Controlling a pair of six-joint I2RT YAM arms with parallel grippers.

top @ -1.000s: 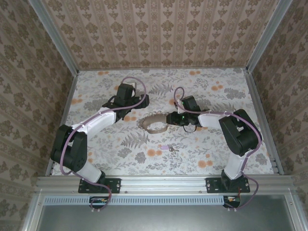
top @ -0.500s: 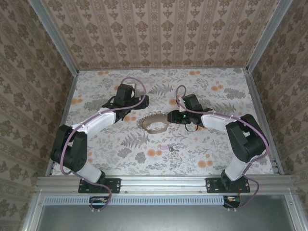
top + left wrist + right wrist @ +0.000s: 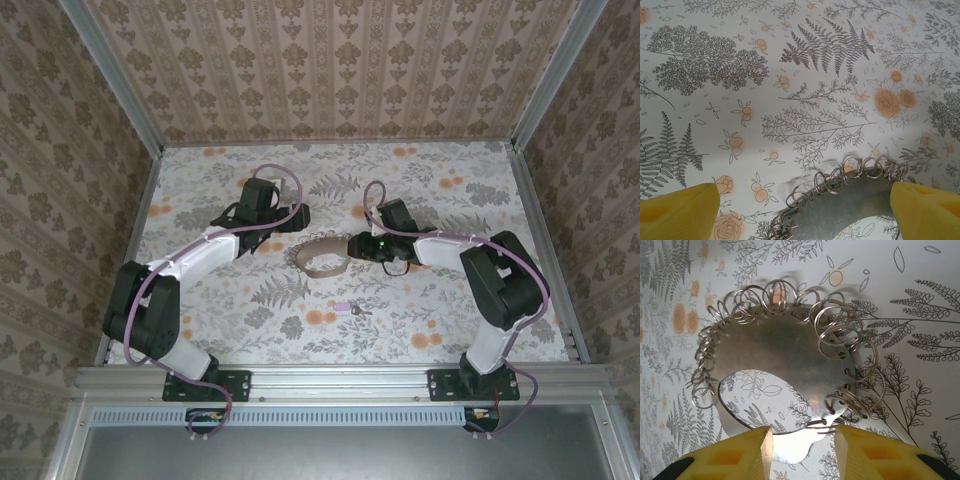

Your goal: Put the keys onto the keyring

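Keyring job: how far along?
Done: nothing; the key lies loose on the table, apart from the keyring. In hand: right gripper straddles the keyring's edge, left gripper open near its far rim. Left: pick up the key, thread it on.

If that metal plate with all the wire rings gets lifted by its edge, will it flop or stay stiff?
The plate looks like flat sheet metal, so probably stiff. The rings hang loosely through rim holes, so they'd likely swing. Its shiny surface may be slippery.

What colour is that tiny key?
The key is grey, with a pale lilac tag beside its head; top view shows it best.
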